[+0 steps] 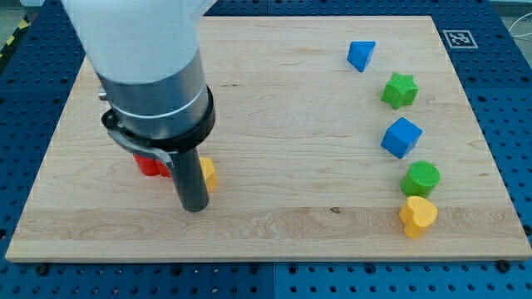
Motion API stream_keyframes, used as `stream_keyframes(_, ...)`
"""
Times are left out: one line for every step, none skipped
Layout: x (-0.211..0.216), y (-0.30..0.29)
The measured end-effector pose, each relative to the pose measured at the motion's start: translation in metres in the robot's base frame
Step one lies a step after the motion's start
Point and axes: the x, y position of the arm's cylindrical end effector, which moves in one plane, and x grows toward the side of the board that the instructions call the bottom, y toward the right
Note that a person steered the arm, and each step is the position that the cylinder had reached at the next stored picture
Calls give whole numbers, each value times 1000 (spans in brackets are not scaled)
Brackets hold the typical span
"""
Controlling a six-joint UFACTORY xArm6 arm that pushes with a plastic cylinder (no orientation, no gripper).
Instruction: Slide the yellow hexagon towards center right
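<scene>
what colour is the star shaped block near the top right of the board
Green. The star-shaped block shows clearly in the camera view, the only view.

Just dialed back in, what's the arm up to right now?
My tip sits on the board's left half, at the near side, slightly left, of the yellow hexagon, which is partly hidden behind the rod. A red block lies just to the left under the arm. The hexagon is still far from centre right, where a blue cube, green cylinder and yellow heart stand.
</scene>
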Motion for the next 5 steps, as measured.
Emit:
stream_keyframes(-4,0)
stream_keyframes(-28,17)
stream_keyframes(-69,42)
stream_keyframes(-87,25)
stream_keyframes(-107,-18)
